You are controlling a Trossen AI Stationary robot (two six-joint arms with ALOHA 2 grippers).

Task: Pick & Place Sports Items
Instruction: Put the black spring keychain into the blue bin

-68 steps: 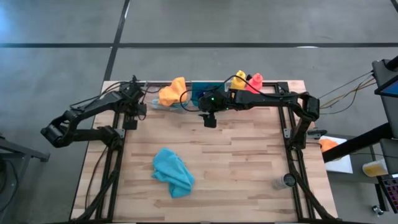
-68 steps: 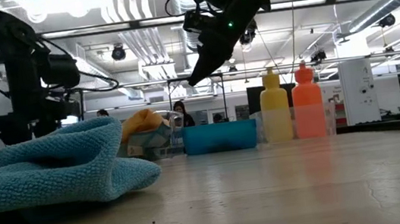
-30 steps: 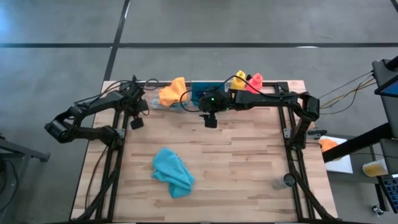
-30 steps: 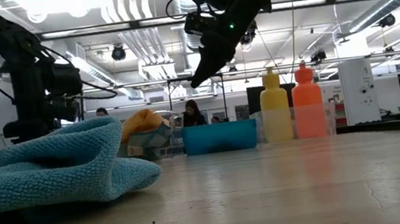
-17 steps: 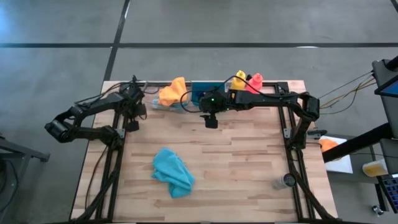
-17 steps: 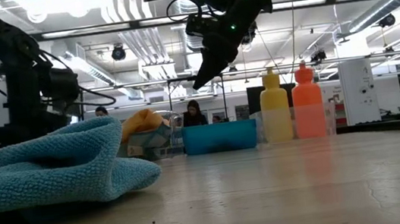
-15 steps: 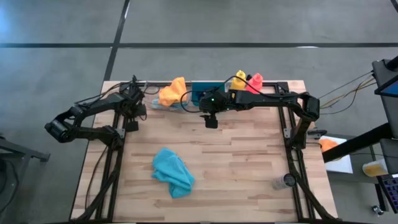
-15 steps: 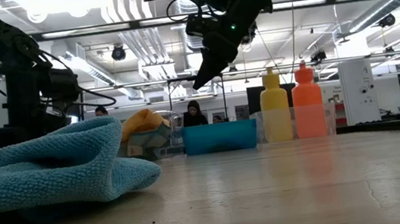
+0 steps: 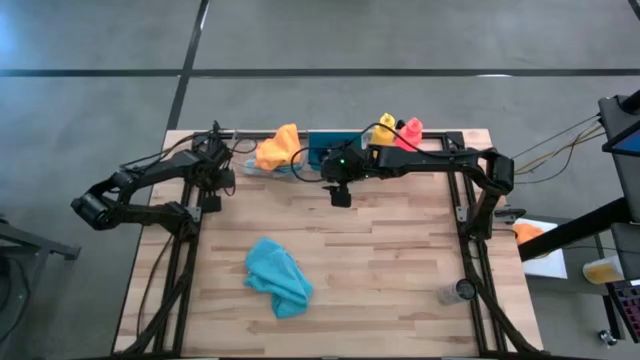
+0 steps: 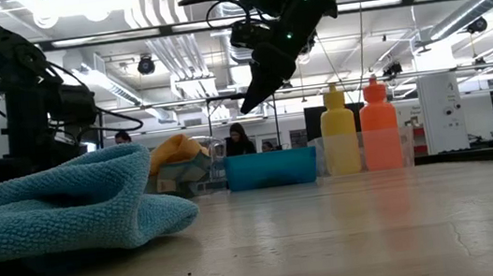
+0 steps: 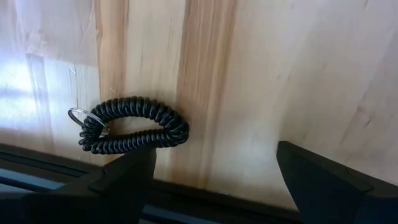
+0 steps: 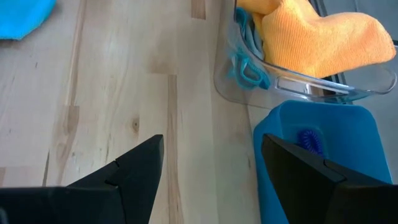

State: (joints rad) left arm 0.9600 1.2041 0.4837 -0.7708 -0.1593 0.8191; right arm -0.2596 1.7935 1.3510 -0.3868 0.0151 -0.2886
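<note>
My left gripper [image 9: 211, 198] [image 11: 214, 152] stands open, pointing down over the table's far left part. A black coiled ring [image 11: 130, 124] with a small metal loop lies flat on the wood beside one finger, not between the two. My right gripper [image 9: 340, 196] [image 12: 211, 140] [image 10: 247, 105] hangs open and slanted above the table, in front of the teal bin [image 9: 325, 150]. A teal cloth [image 9: 278, 277] [image 10: 58, 213] lies crumpled near the table's middle. An orange cloth [image 9: 276, 147] [image 12: 317, 37] rests in a clear tray. A yellow bottle [image 9: 384, 128] and a pink-red bottle [image 9: 409, 130] stand upright at the far edge.
The clear tray [image 12: 249, 93] also holds a teal ring-like item [image 12: 245, 65]. The teal bin [image 12: 311, 162] holds a blue-purple coiled ring [image 12: 309, 140]. A small grey cup [image 9: 462, 291] stands near the right front. Black frame rails [image 9: 185, 260] run along the table's sides. A person [image 10: 238, 139] sits far behind.
My left gripper has rolled about its downward-pointing line and stays open above the black coiled ring. My right gripper has kept still.
</note>
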